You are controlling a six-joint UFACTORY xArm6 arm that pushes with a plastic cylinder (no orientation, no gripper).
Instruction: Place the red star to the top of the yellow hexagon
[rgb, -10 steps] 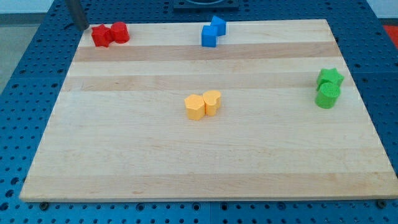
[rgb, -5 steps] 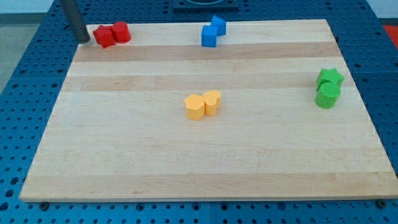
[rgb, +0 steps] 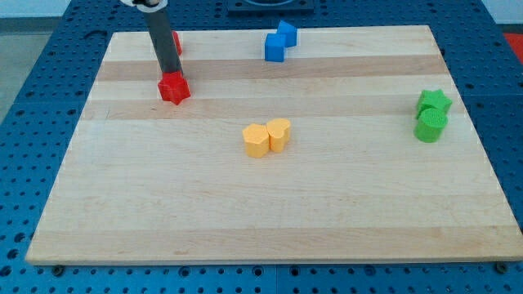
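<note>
My tip has no jaws and holds nothing; it touches the light, stiff red star, up-left of the yellow hexagon, and I judge a centred push on its flank is best

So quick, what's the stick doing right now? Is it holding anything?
No gripper here, only a rod: my tip holds nothing and sits against the top edge of the red star.

The dark rod comes down from the view's top edge, at about 11 o'clock from the middle of the view. It is almost upright and leans a little, so its lower end lies toward 5 o'clock from its upper part. A pale collar sits around its upper end. My tip is at the bottom of the rod.
</note>
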